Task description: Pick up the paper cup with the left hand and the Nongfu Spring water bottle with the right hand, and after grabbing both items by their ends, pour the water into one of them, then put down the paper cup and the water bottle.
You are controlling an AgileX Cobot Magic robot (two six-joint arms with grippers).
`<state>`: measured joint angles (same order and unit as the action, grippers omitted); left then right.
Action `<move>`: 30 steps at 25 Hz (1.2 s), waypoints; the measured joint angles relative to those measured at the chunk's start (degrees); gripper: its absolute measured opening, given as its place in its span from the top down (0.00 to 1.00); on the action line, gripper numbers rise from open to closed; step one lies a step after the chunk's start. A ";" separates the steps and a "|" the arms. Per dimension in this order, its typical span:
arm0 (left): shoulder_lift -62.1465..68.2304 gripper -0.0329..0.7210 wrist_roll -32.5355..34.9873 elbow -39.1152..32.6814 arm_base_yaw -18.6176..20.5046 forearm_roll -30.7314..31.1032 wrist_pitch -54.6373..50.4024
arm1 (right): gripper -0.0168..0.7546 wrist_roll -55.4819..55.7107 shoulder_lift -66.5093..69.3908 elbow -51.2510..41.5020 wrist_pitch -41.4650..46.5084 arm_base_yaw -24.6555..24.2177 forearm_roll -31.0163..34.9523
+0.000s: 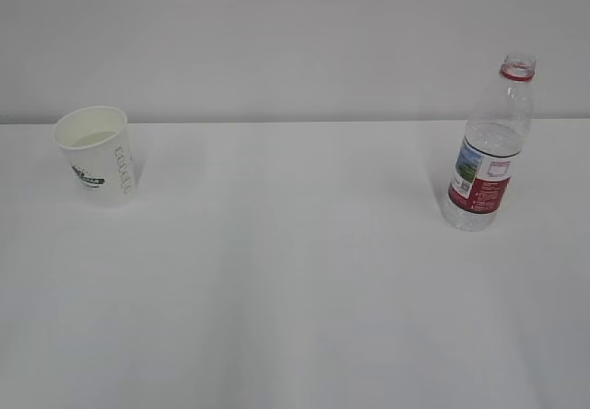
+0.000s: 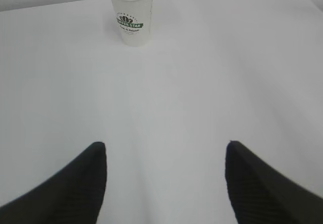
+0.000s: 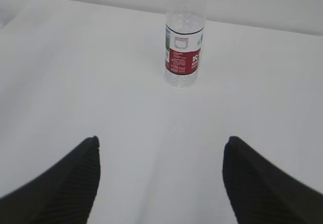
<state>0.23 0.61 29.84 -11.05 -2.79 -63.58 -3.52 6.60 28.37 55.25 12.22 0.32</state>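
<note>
Both arms sit at the near edge, well apart from their targets. The left gripper (image 2: 164,183) stands wide open and empty; the right gripper (image 3: 161,181) likewise, holding nothing. Each should probably advance straight and low, centring its target between the fingers. The table (image 1: 295,317) between shows nothing in the way. Farther off, the cup (image 1: 96,155) stands upright at far left, and the bottle (image 1: 491,146), uncapped, at far right.

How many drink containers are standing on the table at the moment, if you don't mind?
2: the cup at the table's far left, the bottle at the far right. None seems hidden.
</note>
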 joint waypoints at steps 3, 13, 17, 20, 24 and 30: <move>0.00 0.25 0.00 0.00 0.00 0.00 0.00 | 0.24 -0.24 0.00 0.94 3.34 0.00 0.37; 0.00 0.25 0.00 0.00 0.00 0.00 0.00 | 0.24 -1.10 -7.01 0.09 10.00 0.00 0.49; 0.00 0.25 0.00 0.00 0.00 0.00 0.11 | 0.24 -1.10 -7.47 0.09 10.22 0.00 0.49; 0.00 0.26 0.00 0.00 0.00 0.00 0.11 | 0.24 -1.10 -7.47 0.09 10.22 0.00 0.49; 0.00 0.27 0.00 0.00 0.00 0.00 0.11 | 0.24 -1.10 -7.47 0.09 10.22 0.00 0.49; 0.00 0.27 0.00 0.00 0.00 0.00 0.11 | 0.24 -1.10 -7.47 0.09 10.22 0.00 0.38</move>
<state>0.23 0.61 29.84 -11.05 -2.79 -63.47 -4.62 -0.87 28.46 65.47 12.22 0.71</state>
